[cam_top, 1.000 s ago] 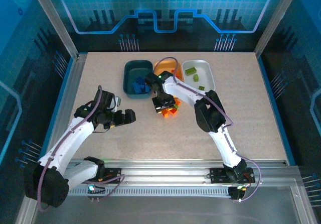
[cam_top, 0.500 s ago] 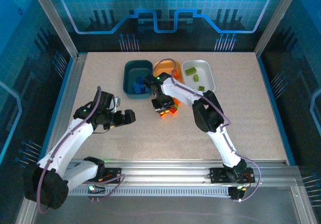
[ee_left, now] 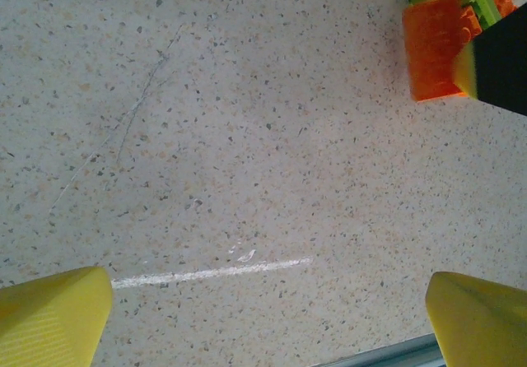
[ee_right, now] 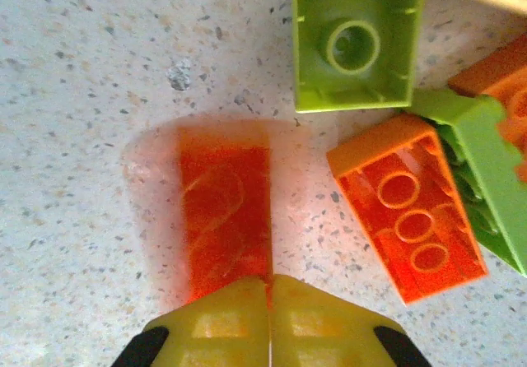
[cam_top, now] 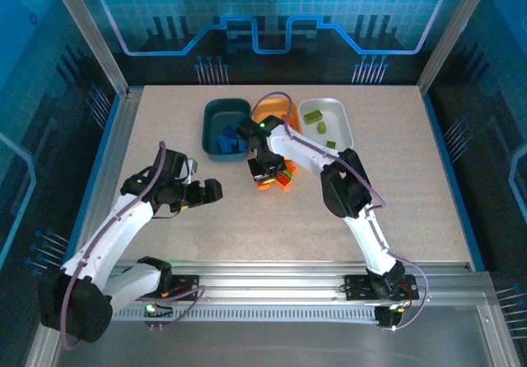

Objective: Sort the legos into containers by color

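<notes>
Watched right fingers (ee_right: 222,322) snap from part-open to clenched, tips almost meeting; orange lego (ee_right: 226,211) sat pinched between tips by its near end. Left fingers (ee_left: 49,313) stayed released. Judged regrasp unlikely before binning

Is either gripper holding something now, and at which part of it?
Left gripper: open, holding nothing. Right gripper: shut on the near end of an orange brick, holding it.
</notes>
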Controlling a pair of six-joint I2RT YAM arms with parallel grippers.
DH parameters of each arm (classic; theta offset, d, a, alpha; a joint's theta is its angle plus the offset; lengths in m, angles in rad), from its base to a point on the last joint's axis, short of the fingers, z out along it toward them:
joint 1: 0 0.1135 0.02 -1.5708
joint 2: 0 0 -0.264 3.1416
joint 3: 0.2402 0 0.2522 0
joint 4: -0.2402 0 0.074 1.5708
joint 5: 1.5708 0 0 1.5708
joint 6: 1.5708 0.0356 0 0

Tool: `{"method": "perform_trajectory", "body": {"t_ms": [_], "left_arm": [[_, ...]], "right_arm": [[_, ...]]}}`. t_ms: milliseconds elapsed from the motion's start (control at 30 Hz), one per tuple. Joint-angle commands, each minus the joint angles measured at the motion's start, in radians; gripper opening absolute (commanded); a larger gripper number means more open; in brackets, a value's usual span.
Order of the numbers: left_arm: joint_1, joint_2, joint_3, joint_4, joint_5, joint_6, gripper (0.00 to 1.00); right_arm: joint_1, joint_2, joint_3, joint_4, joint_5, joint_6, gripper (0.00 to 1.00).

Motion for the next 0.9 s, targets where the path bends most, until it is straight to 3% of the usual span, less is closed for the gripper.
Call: {"method": "perform_trajectory", "body": {"t_ms": [0,300,567,733,867], "left_arm": [[0.008,0.011,-0.001,0.008,0.02,-0.006,0.99],[0.008,0.05,0.024,0.018,0.036,-0.006,0.99],[0.008,0.07,0.03,0.014,0.041,-0.008,0.99],[0.004,0.11,0.041,0.021,0.077,-0.006,0.99],[-0.003,0.154,0.063,0.035,0.104,-0.019,0.99]], "right_arm": [[-0.021,-0.094,0.004,-0.009,-0.045,0.031,0.02],[-0.17,-0.137,0.064,0.042,-0.171,0.064,0.02],[-0.295,0.092,0.345,-0.004,-0.207,0.068,0.03],[-0.329,0.205,0.483,-0.012,-0.236,0.08,0.12],[-0.341,0.192,0.478,-0.002,-0.243,0.072,0.2]]}}
